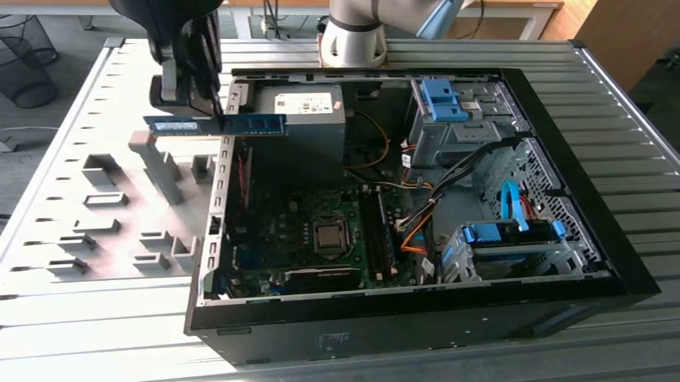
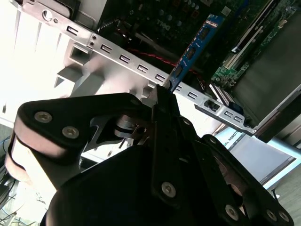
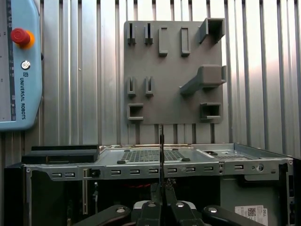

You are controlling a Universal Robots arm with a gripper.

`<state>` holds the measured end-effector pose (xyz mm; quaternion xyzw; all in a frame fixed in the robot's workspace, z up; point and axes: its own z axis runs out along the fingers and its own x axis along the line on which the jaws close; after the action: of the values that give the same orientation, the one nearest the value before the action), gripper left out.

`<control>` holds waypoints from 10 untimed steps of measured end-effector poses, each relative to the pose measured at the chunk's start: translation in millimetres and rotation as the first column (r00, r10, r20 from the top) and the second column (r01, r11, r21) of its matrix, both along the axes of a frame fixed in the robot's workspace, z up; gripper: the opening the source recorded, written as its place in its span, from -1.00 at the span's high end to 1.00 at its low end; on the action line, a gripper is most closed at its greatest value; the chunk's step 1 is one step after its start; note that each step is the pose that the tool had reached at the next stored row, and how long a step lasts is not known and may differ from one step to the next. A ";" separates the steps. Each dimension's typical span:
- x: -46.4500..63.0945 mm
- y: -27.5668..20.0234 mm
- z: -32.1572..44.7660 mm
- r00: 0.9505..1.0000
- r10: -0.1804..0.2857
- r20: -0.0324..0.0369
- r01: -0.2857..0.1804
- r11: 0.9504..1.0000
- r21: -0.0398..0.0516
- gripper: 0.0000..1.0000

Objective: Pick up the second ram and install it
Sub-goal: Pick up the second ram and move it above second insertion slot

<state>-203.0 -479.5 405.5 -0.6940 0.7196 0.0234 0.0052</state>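
The gripper (image 2: 164, 92) is filling the foreground of the second wrist view, its dark fingers (image 2: 165, 117) pressing together on the second ram (image 2: 193, 49), which is sticking out past the fingertips as a blue-green stick with a row of black chips. In the first wrist view the gripper (image 3: 161, 190) is holding the second ram (image 3: 161, 141) edge-on, so it is showing as a thin line.

In the exterior view the second ram (image 1: 255, 124) is hanging level in the air, clamped near its middle by the gripper (image 1: 216, 119). It is crossing above the side wall of the open computer case (image 1: 372, 334) on the exterior view's left. One end is reaching out over the grey fixture plate (image 1: 117, 215). The other is pointing toward the power supply (image 1: 302, 107) inside the case. It is touching neither.

Lower in the case the motherboard (image 1: 318, 231) is lying exposed, well apart from the stick. Blue drive cages (image 1: 447, 99) are sitting along the side on the exterior view's right.

The case and the fixture plate are resting side by side on a ribbed metal table (image 1: 107, 326). The arm's base (image 1: 356, 36) is standing at the table's far edge. In the first wrist view the fixture plate (image 3: 174, 70) is lying beyond the case wall, and a teach pendant (image 3: 19, 66) is lying off to the side on the table.
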 end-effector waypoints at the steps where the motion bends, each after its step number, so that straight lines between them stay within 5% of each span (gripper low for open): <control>1: 0.7 0.0 0.0 1.000 0.000 0.000 0.000 1.000 0.000 0.73; 10: 7.1 0.0 0.0 1.000 0.000 0.000 0.000 1.000 0.000 0.73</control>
<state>-195.9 -479.5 405.5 -0.6940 0.7196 0.0234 0.0052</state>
